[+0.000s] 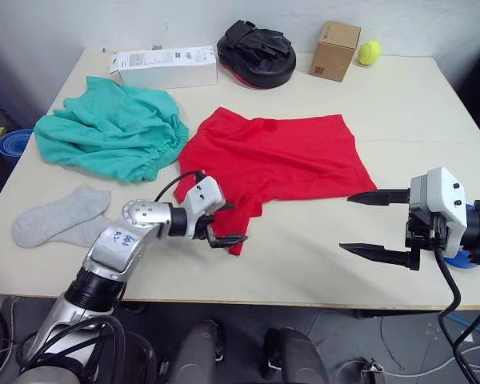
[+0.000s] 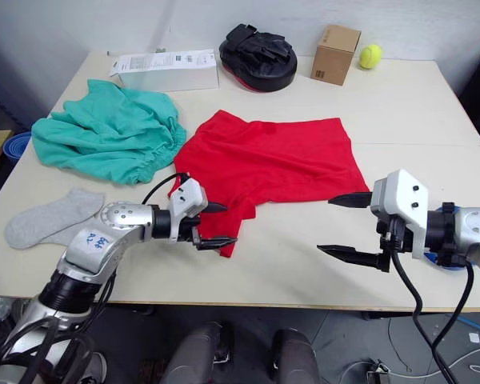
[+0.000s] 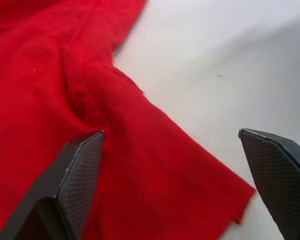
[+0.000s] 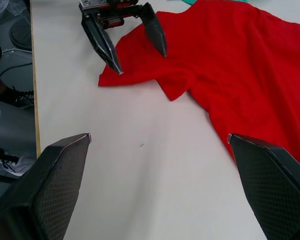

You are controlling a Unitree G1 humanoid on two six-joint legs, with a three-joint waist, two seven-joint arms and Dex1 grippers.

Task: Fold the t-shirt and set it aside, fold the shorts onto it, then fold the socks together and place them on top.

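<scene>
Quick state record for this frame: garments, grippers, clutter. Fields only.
t-shirt: spread near table centre, not yet folded
shorts: bunched, on the robot's left of the t-shirt
socks: overlapping, near the table's left front
left gripper: open, over the t-shirt's near sleeve
right gripper: open, over bare table beside the t-shirt's right edge
back of table: white box, black mitt, cardboard box, yellow ball

Head stereo overlooks table (image 1: 320,264); wrist views close, share t-shirt (image 4: 230,60).
</scene>
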